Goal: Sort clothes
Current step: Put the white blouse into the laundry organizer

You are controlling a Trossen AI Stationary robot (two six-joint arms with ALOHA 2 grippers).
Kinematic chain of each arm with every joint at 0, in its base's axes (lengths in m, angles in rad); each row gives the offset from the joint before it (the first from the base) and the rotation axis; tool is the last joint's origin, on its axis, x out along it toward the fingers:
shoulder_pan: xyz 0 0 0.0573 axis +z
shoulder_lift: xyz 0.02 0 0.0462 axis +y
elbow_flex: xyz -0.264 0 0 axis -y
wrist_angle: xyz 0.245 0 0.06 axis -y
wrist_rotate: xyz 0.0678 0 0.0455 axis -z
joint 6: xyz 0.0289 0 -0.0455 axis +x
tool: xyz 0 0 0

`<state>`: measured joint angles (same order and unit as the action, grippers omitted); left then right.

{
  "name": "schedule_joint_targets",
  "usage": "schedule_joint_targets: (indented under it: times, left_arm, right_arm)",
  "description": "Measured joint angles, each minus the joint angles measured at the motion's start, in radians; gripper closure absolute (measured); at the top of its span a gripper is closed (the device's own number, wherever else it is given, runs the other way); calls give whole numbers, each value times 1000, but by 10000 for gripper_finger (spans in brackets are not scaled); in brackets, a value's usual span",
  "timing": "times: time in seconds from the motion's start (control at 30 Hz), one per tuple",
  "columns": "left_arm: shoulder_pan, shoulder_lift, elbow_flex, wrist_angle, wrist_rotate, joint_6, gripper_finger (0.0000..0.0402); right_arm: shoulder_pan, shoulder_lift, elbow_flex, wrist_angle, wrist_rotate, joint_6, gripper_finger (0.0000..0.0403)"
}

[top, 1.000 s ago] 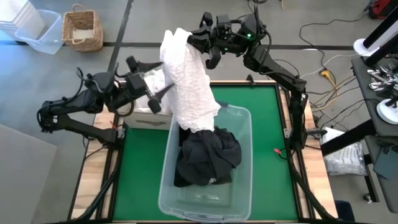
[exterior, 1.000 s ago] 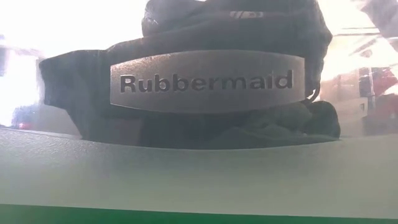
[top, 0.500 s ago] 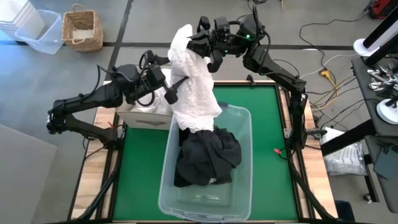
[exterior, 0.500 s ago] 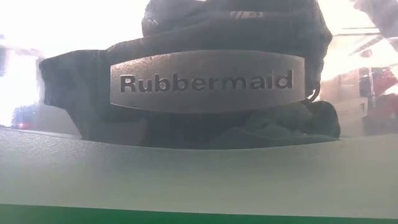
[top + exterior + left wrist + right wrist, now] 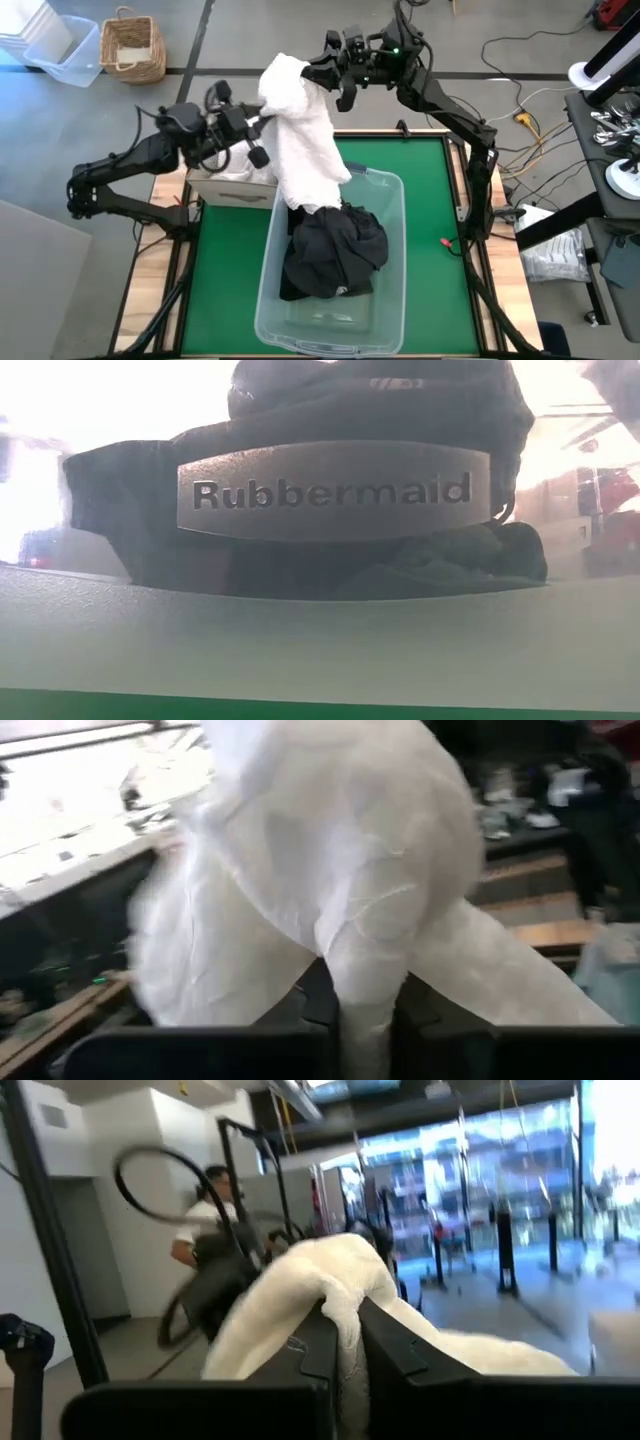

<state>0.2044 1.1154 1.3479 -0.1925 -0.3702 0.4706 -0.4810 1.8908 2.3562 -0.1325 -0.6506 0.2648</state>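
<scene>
A white garment (image 5: 305, 140) hangs above the table's far edge between both grippers. My right gripper (image 5: 318, 78) is shut on its top, and my left gripper (image 5: 262, 128) is shut on its left side, a little lower. Its lower end (image 5: 315, 205) reaches down to the far end of the clear tub (image 5: 385, 300). In that tub lies a heap of black and dark clothes (image 5: 335, 250), which the low view shows as dark clothes (image 5: 380, 400) behind the tub's label. My left gripper pinches a bunched fold of the white garment's left side (image 5: 365, 1010) between its two fingers, coming in level from the table's left. The cloth spreads out beyond the fingers. My right gripper pinches a bunched fold at the garment's top (image 5: 345, 1330) between its two fingers, reaching in from the table's right. The cloth drapes over the fingers and hangs down below them.
A beige fabric box (image 5: 225, 182) with white cloth in it stands at the table's far left, under my left arm. On the floor beyond are a wicker basket (image 5: 130, 45) and a clear bin (image 5: 60, 50). A person (image 5: 205, 1215) shows in the room behind.
My left gripper, open wide a second ago, has swung toward the white garment and shut on its left side. The garment's top has barely moved; its lower end stays at the tub.
</scene>
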Motion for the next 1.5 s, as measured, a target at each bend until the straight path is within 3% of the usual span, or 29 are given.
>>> schedule_joint_targets:
  times: [0.13,0.37,0.67,0.83,1.0,1.17,1.23,1.4,1.5]
  left_arm:
    - [1,-58,0,1,-94,23,394]
    - [1,-155,0,40,-156,46,398]
    - [1,-214,0,85,-515,190,400]
    - [1,-214,0,85,-639,256,400]
    - [1,-203,0,77,-652,252,400]
    - [1,-176,0,49,-520,122,400]
    - [4,-158,0,41,-512,107,400]
    - [35,-149,-2,-18,-564,49,399]
    - [66,-151,-2,-84,-689,25,398]
  right_arm:
    - [-24,-3,0,-102,-1,13,355]
    - [-70,-13,0,-227,-4,13,274]
    - [-114,-19,0,-353,-4,-35,216]
    - [-115,-19,0,-365,-3,-53,207]
    - [-115,-19,0,-365,-3,-56,211]
    - [-115,-19,-1,-365,-3,-58,216]
    - [-115,-19,-1,-368,-3,-59,215]
    - [-115,-19,-1,-412,-4,-71,212]
    - [-115,-19,-2,-453,-3,-88,213]
